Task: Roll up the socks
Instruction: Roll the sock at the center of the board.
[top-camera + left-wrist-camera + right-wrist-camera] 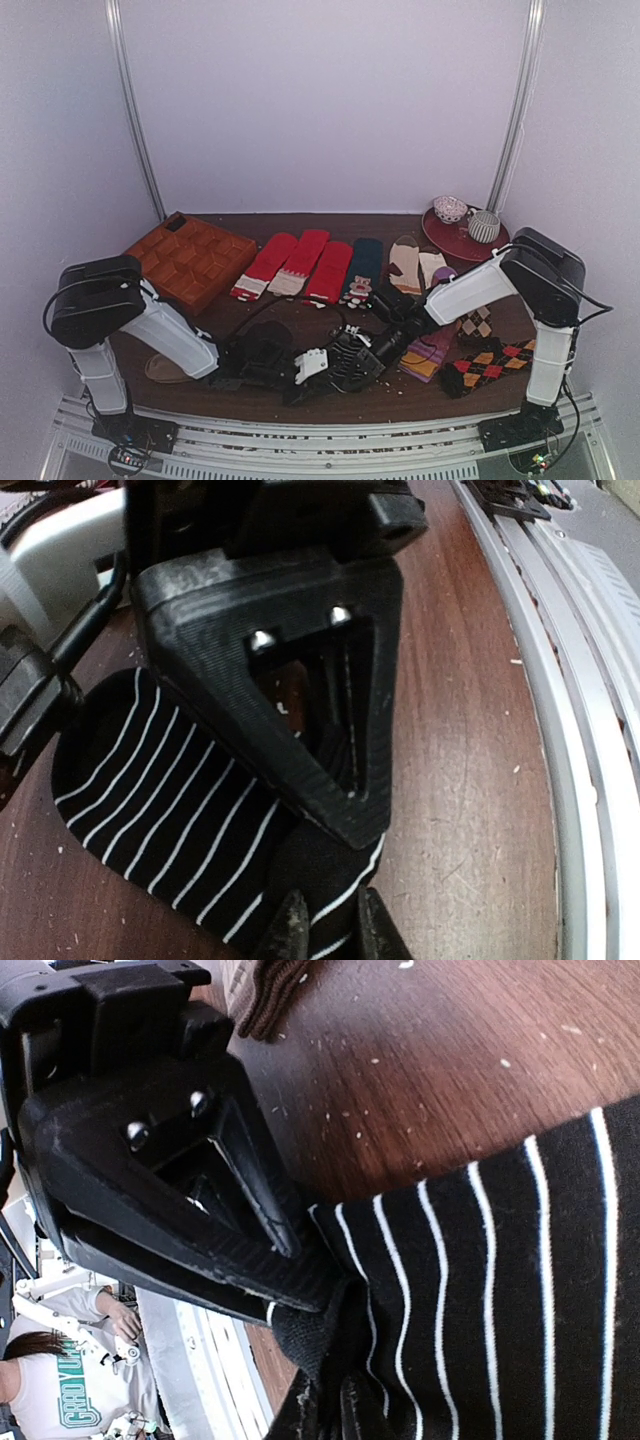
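A black sock with thin white stripes [160,800] lies on the brown table near the front edge; it also shows in the right wrist view [500,1290]. My left gripper [332,932] is shut, pinching a fold at the sock's edge. My right gripper [333,1415] is shut on the sock's edge as well. The two grippers face each other closely: the right one's black body [290,680] fills the left wrist view, and the left one's body [170,1180] fills the right wrist view. From above, both grippers [312,378] [342,368] meet at the front centre and hide most of the sock.
A row of red and other socks [300,265] lies mid-table. An orange compartment tray [190,260] is at back left, a red plate with cups [465,240] at back right. An argyle sock [495,365] lies right, a tan sock [165,370] left. The metal rail [590,730] runs close by.
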You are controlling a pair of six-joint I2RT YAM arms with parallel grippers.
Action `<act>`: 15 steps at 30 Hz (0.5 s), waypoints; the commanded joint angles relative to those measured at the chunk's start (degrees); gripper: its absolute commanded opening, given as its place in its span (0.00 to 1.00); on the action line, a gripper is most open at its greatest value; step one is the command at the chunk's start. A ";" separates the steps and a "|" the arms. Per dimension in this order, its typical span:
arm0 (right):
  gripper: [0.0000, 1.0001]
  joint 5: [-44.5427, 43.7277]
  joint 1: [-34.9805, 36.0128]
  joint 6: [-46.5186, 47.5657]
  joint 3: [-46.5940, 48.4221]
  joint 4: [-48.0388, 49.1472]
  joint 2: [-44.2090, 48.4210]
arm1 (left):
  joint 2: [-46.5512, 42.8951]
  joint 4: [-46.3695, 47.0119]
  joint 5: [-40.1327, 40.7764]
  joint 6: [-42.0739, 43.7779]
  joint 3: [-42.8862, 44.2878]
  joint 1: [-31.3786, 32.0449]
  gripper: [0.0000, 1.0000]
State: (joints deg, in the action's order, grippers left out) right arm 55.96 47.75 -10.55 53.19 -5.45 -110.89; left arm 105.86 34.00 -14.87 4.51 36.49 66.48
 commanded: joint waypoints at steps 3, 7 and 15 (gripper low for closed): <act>0.11 -8.43 -0.27 -0.32 -2.92 -6.10 -2.52 | 1.87 -0.47 -1.22 -2.56 1.19 0.32 0.00; 0.23 -9.92 -0.24 -1.33 -3.30 -3.46 0.26 | 2.22 -6.10 -1.48 -5.43 2.77 0.28 0.00; 0.34 -20.65 -0.39 -5.27 -14.25 12.76 21.31 | 3.86 -13.32 -6.54 -16.90 0.52 -0.71 0.00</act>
State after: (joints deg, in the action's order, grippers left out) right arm 47.27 47.75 -13.85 45.06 0.08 -99.83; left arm 106.65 30.79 -17.26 -4.73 39.05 66.11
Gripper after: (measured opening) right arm 0.330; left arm 0.023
